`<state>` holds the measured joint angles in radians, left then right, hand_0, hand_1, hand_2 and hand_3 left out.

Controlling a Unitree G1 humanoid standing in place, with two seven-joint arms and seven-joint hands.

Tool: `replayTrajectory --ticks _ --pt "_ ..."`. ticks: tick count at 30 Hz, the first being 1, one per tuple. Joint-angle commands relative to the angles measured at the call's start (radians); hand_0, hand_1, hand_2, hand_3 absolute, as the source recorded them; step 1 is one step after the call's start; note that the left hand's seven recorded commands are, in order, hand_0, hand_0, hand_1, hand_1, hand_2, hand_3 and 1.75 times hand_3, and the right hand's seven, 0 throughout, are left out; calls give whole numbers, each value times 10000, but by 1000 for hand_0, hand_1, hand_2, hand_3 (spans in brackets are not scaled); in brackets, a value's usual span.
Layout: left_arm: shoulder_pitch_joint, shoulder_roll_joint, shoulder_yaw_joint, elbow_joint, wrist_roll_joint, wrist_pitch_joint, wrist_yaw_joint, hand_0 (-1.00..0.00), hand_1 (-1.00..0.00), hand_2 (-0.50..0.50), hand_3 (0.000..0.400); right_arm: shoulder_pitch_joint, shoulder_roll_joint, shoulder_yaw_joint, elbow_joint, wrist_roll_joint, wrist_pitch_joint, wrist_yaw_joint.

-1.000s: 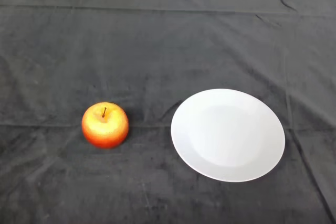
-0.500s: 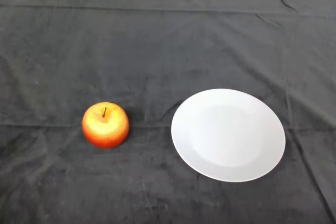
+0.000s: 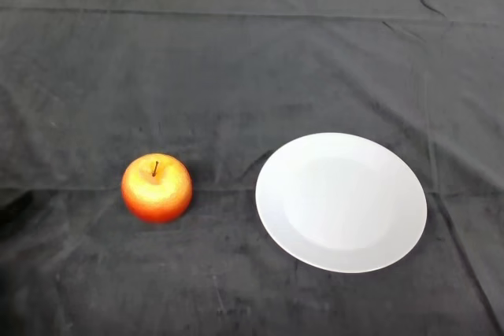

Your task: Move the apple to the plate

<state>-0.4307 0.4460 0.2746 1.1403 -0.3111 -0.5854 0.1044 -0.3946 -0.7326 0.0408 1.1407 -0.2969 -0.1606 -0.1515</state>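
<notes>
a dark shape (image 3: 11, 208) sits at the far left edge, level with the apple; too little of it shows to say whether it is the hand, so finger state cannot be told, and it touches nothing. apple (image 3: 157, 187) upright on the dark cloth (image 3: 236, 60) (stem up), left of centre. white plate (image 3: 341, 202) lies near its right, apart from it.

Red-and-yellow apple (image 3: 157, 188) sat upright on the dark surface (image 3: 236, 60) — stem pointing up, left of the plate (image 3: 341, 202) and apart from it, the plate white, round, shallow — lying flat, nothing on it
</notes>
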Motion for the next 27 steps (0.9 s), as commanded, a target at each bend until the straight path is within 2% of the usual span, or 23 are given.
replayTrajectory --ticks 1,15,27 --pt "-285 -106 -289 -621 324 -369 -105 0 0 0 0 422 316 116 164 44 97 -33" --pt "-387 -927 -1556 -731 1707 -1002 -438 0 0 0 0 445 317 108 115 52 124 -25" --pt "-342 -1212 -2523 -709 2657 -1537 -579 0 0 0 0 457 317 103 89 56 141 -20"
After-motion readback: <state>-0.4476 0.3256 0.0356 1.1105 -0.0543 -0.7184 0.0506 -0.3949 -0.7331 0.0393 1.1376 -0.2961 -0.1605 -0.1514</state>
